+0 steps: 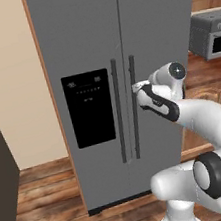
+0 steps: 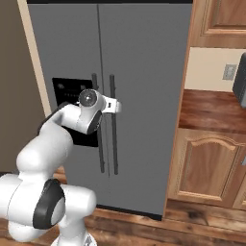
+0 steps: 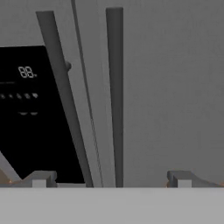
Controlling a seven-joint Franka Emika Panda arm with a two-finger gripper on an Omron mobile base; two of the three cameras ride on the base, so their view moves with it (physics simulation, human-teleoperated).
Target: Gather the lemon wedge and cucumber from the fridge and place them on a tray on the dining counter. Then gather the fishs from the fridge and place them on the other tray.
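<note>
The grey two-door fridge [image 1: 87, 45] stands shut in front of me, with a black dispenser panel [image 1: 89, 108] on its left door. Two dark vertical handles run beside the centre seam. My gripper [image 1: 135, 86] is open and empty, held close to the right door's handle [image 1: 136, 113] at mid height. In the hand view my gripper [image 3: 111, 180] has its fingertips [image 3: 39, 179] spread wide, and the right handle [image 3: 115, 96] rises between them, with the left handle [image 3: 63, 96] beside it. The lemon wedge, cucumber and fishs are hidden; the trays and dining counter are out of view.
A microwave [image 1: 211, 36] sits on the wooden counter [image 2: 214, 108] right of the fridge, above wooden cabinet doors [image 2: 206, 168]. A dark panel [image 1: 2, 180] stands at the far left. Wooden floor [image 1: 49, 193] lies before the fridge.
</note>
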